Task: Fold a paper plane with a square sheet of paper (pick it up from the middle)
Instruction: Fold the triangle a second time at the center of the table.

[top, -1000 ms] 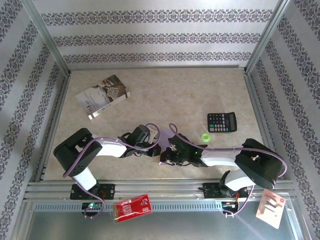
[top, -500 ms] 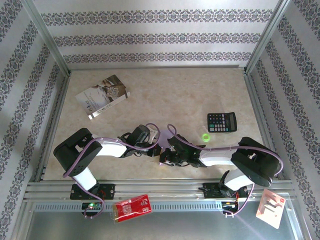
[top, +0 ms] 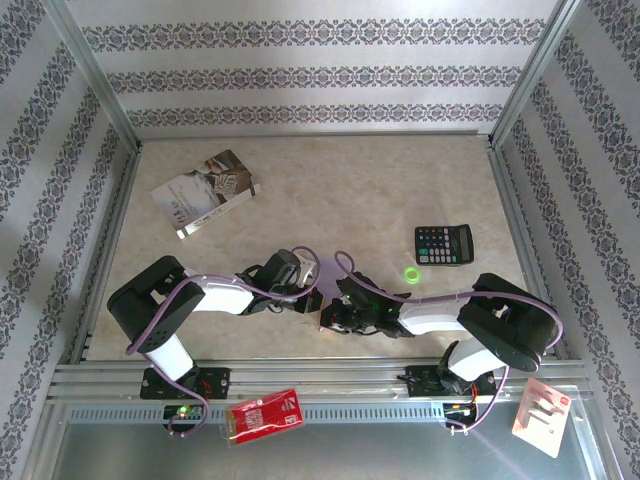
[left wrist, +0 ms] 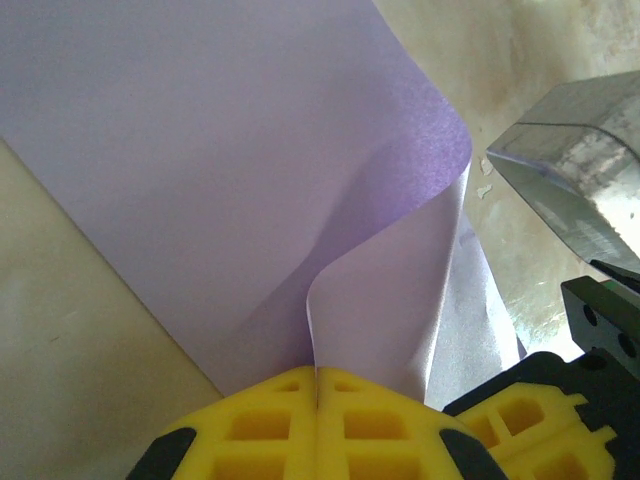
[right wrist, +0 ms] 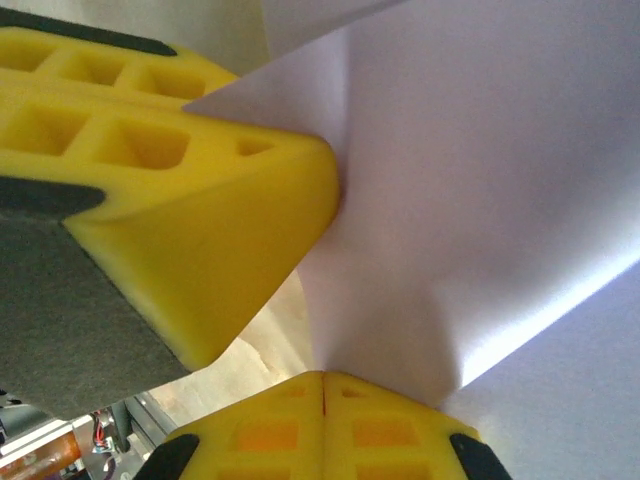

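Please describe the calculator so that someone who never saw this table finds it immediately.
Start at the beige table, right half. Beyond the right arm lies the calculator, a flat black rectangle with rows of keys. Its neighbour, a small green object, is bright and round.

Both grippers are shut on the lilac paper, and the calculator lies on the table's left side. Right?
No: the top external view shows the calculator on the right side of the table. The left gripper and right gripper are shut on the lilac paper.
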You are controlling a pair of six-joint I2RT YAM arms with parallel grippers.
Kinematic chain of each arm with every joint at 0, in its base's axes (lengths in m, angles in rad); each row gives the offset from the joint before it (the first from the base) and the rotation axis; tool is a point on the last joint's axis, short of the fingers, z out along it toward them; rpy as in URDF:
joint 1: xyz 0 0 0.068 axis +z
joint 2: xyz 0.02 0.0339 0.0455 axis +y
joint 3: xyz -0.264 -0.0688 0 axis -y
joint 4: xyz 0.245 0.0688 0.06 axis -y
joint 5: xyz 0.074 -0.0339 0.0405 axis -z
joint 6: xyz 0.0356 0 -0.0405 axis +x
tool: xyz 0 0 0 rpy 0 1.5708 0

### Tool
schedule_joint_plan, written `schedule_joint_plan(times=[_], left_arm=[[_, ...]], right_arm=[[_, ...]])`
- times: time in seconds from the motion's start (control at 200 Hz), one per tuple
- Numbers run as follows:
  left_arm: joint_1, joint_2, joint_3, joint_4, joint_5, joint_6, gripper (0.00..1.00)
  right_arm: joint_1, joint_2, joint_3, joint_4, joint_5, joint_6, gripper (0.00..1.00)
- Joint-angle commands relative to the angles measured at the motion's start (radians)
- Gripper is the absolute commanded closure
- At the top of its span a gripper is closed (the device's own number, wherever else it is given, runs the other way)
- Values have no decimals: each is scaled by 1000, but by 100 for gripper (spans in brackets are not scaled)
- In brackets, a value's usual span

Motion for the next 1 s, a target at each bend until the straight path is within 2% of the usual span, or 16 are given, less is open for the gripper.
schedule_joint_plan(times=[0.0, 0.355, 0.799, 0.994], left_arm=[[10, 79, -6, -101, -68, 22, 100], [9, 82, -7, -102, -66, 23, 100], [8, 78, -2, -115, -69, 32, 100], [9, 76, -1, -122, -73, 35, 100]], right_arm=[[24, 23, -35, -22, 26, 17, 100], [34, -50, 5, -39, 22, 22, 100], [52, 18, -32, -31, 33, 33, 100], [52, -42, -26, -75, 40, 30, 100]])
